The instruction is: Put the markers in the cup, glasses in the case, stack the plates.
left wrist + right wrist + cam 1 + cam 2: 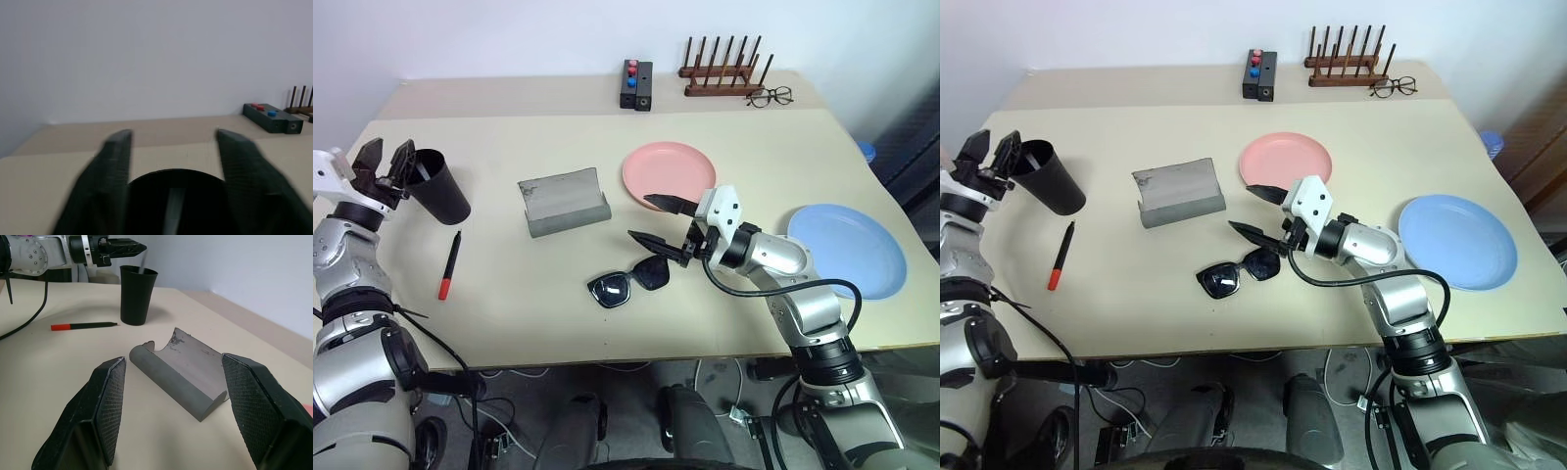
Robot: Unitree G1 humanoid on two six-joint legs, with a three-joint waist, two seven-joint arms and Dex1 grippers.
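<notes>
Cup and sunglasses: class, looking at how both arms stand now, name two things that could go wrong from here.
1. The left tool is open right at the rim of the cup, which holds a white marker. A careless pull-back could knock the cup over.
2. The right tool hangs open just above the sunglasses. A poor grasp might push them toward the table's near edge instead of lifting them.

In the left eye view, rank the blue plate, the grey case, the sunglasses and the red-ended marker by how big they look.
1. Blue plate, though it lies nearer the camera than the case.
2. Grey case.
3. Sunglasses.
4. Red-ended marker: about as long as the sunglasses are wide, but far thinner.
</notes>
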